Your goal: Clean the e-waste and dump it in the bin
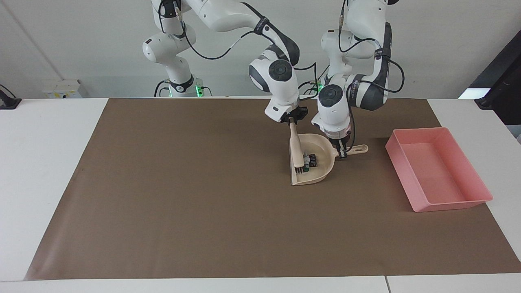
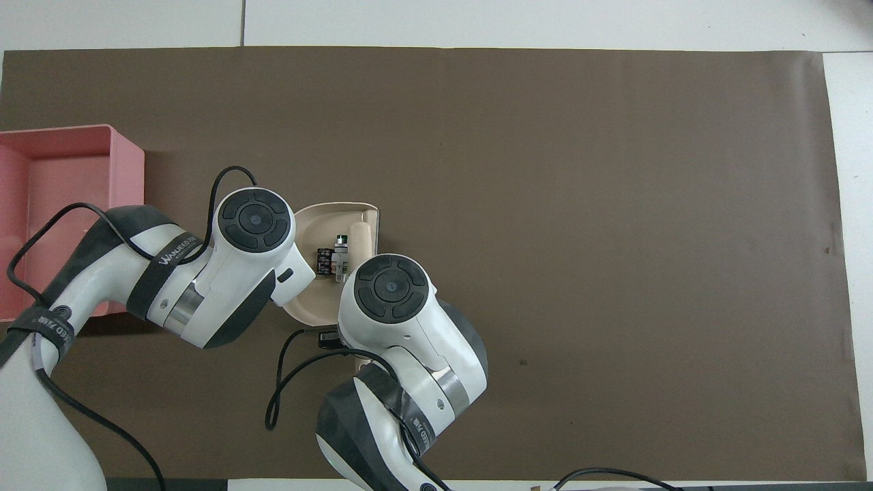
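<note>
The e-waste lies inside the beige dustpan [image 1: 321,173]: a white cylinder [image 1: 305,159] with a green end and a small black block [image 1: 312,160], side by side. From above, the block [image 2: 324,261] and the cylinder [image 2: 340,249] show in the dustpan [image 2: 319,221] between the two wrists. My right gripper [image 1: 292,121] is shut on the handle of a beige brush [image 1: 296,148], whose bristles rest at the pan's open mouth. My left gripper [image 1: 342,154] is shut on the dustpan's handle [image 1: 358,149]. The pink bin [image 1: 437,169] stands toward the left arm's end.
A brown mat [image 1: 183,195] covers most of the white table [image 1: 44,162]. In the overhead view the bin [image 2: 126,170] lies just beside the left arm's elbow, and both wrists hide the grippers.
</note>
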